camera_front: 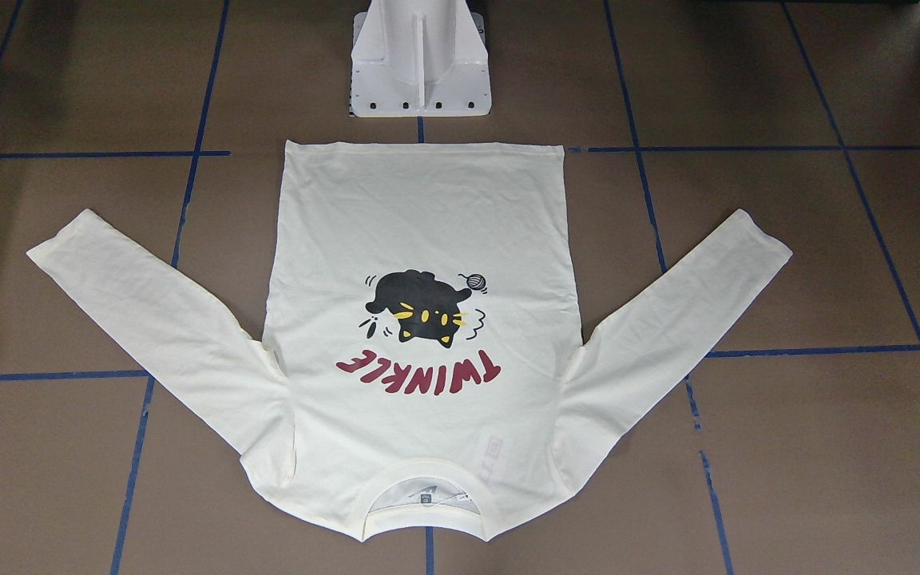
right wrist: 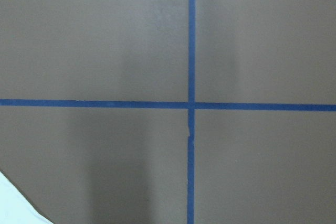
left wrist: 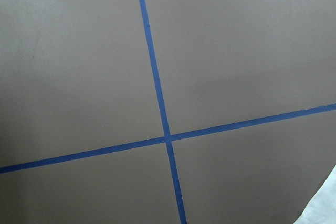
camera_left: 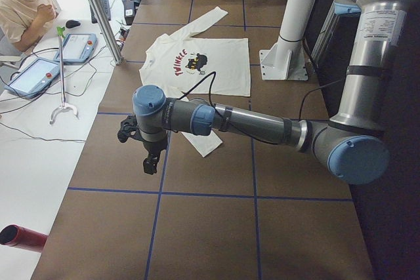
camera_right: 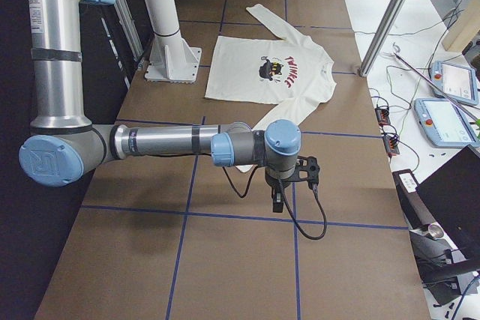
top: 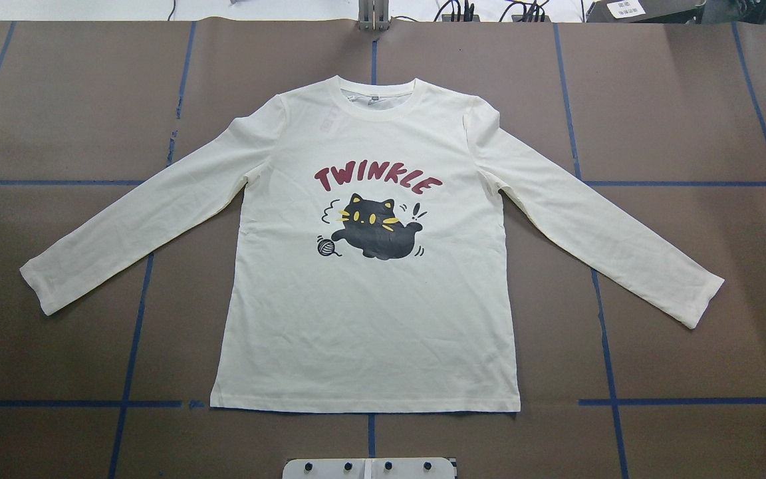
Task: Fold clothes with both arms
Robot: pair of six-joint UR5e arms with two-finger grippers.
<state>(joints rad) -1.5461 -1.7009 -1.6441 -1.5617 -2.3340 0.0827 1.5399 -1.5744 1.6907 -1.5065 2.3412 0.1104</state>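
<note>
The clothes are one cream long-sleeved T-shirt [camera_front: 420, 208] [top: 370, 319], lying flat and print up, with both sleeves spread out to the sides. Its hem faces the robot's base and its collar faces away. The left arm [camera_left: 249, 122] reaches out over the brown table. Its gripper [camera_left: 151, 162] hangs above the surface, just beyond the near sleeve's cuff [camera_left: 209, 146]. The right arm [camera_right: 165, 140] mirrors it, and its gripper [camera_right: 277, 201] hangs beyond the other cuff. Both grippers show only in the side views, so I cannot tell whether they are open or shut.
The white pedestal [camera_front: 420, 64] [top: 370, 469] stands just behind the hem. Blue tape lines [left wrist: 157, 103] [right wrist: 191, 51] grid the table. A person [camera_left: 26, 4] sits at a side desk with teach pendants [camera_left: 39, 77] [camera_right: 442, 121]. A red cylinder [camera_left: 23, 237] lies beside the table.
</note>
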